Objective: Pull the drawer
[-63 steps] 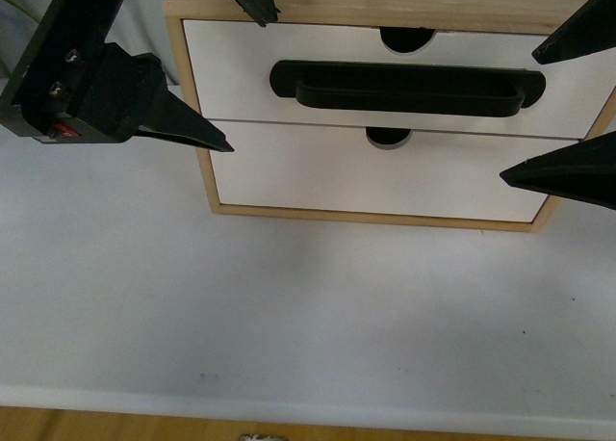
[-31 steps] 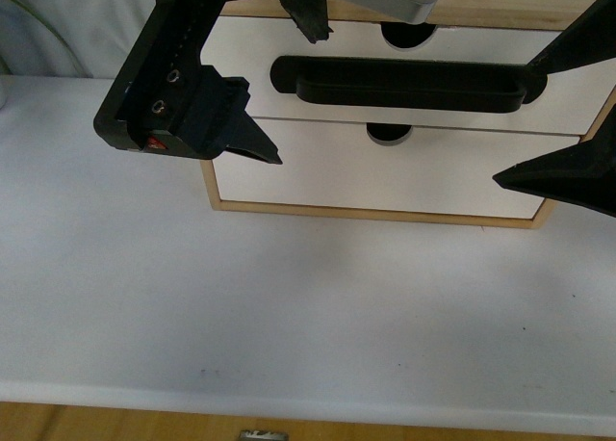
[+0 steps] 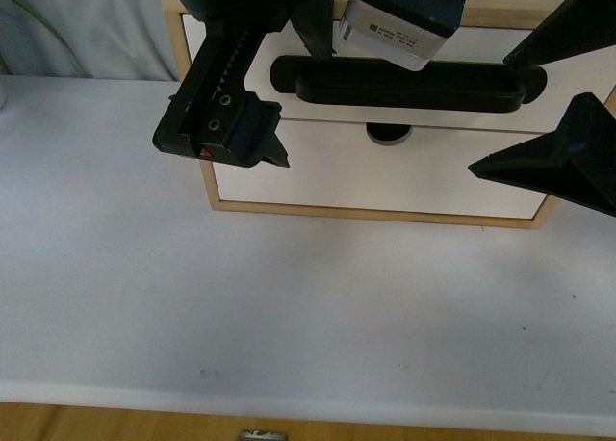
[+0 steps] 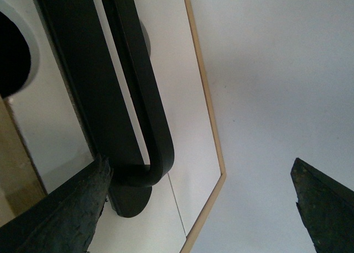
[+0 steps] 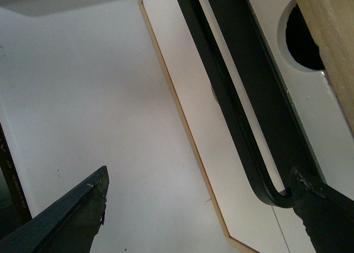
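White tabletop carries a wooden chest at its far edge. The drawer is the upper one and appears shut. Left gripper and right gripper stand wide open and empty at opposite ends of the black bar handle. Recommended: straddle the bar, clamp firmly, and draw straight toward the near edge, lest the chest slide.
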